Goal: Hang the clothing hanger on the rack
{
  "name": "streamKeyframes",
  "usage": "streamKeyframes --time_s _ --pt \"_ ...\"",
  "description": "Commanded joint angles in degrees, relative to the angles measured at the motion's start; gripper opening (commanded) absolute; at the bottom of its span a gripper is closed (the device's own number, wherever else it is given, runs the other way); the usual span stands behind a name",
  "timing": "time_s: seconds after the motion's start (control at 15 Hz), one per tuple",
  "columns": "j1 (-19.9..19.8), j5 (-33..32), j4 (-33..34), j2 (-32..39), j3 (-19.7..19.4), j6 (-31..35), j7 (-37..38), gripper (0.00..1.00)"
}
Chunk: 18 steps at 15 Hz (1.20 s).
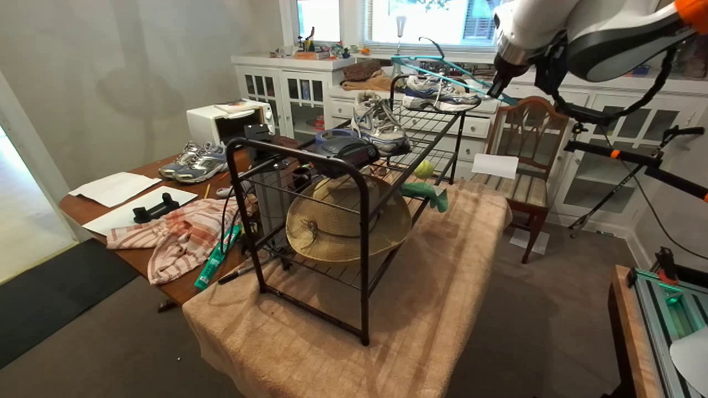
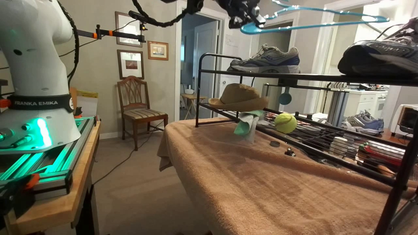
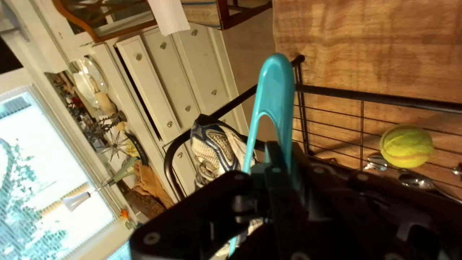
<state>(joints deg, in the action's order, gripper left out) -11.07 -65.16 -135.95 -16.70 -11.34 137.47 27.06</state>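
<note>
The gripper (image 3: pixel 278 163) is clenched on a corner of the turquoise clothing hanger (image 3: pixel 276 81), whose rounded tip stands up in the middle of the wrist view. In an exterior view the hanger reaches leftward from the gripper at the upper right of the frame, with the bright window (image 1: pixel 451 25) behind its hook. The hanger is in the air above the far part of the black metal rack (image 1: pixel 364 276); in an exterior view, near the top of the frame, a gap shows between it and the rack's top rail (image 2: pixel 320 77). The top shelf bears 2 grey sneakers (image 1: pixel 440 96) and, nearer the centre of the frame, a dark device (image 1: pixel 345 146). On the lower shelf are a straw hat (image 1: pixel 332 245) and, right of centre in an exterior view, a yellow tennis ball (image 2: pixel 285 123), with a green cloth (image 2: pixel 243 126) draped over the lower rail between the 2. In both exterior views the rack stands on a peach towel (image 1: pixel 437 309). In an exterior view a wooden chair (image 1: pixel 520 190) is right of the rack's far end, and at the left of the frame a brown table (image 1: pixel 77 210) bears a striped cloth (image 1: pixel 177 232), a black dumbbell (image 1: pixel 156 209) and grey shoes (image 1: pixel 199 166).
</note>
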Motion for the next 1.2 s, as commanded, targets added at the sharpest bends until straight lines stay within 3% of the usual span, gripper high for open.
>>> streamKeyframes --time_s 0.0,0.47,1.13 --pt "-0.37 12.71 -0.75 -9.71 -0.53 -5.32 -4.80 0.02" --pt "-5.75 29.17 6.87 -13.62 -0.68 -19.46 -4.45 0.02" --pt "-9.38 47.58 16.61 -1.91 -5.27 -30.67 -6.58 0.02"
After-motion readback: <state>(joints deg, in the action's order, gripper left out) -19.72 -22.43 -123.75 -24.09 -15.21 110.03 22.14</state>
